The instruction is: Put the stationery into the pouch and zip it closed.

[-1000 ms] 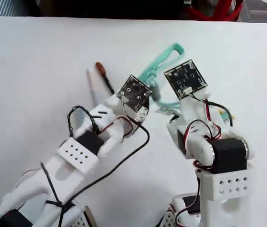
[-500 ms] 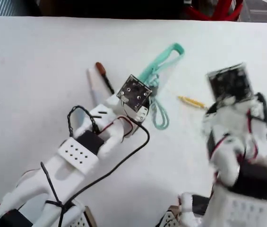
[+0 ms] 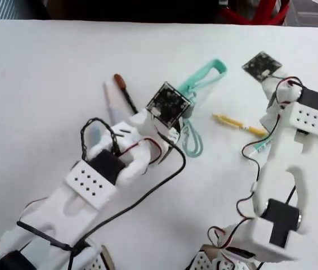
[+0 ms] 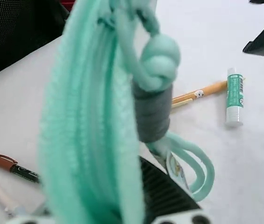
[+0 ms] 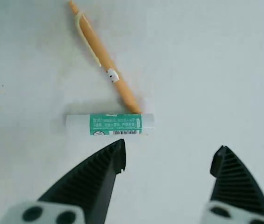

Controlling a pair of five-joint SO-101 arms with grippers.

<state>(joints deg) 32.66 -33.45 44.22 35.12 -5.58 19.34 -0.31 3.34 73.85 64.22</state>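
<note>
My left gripper (image 4: 139,191) is shut on the edge of the mint green pouch (image 4: 89,121), which it holds up off the table; the zipper cord (image 4: 188,158) with its grey bead hangs beside it. In the high view the pouch (image 3: 204,76) sticks out past the left arm's wrist. An orange pen (image 5: 104,65) and a white-and-green glue stick (image 5: 110,125) lie touching on the table. My right gripper (image 5: 169,161) hangs open just above them, apart from both. A brown marker (image 3: 123,89) and a white pen (image 3: 111,100) lie to the left of the pouch.
The table (image 3: 46,67) is white with open surface at the far left and at the far right. The right arm (image 3: 294,129) stands along the right side, its cables hanging near the orange pen (image 3: 237,124). Dark clutter lines the table's far edge.
The right arm has swung away from the pouch to the right and now points down over the pen and glue stick. The left arm has shifted the pouch slightly right.
</note>
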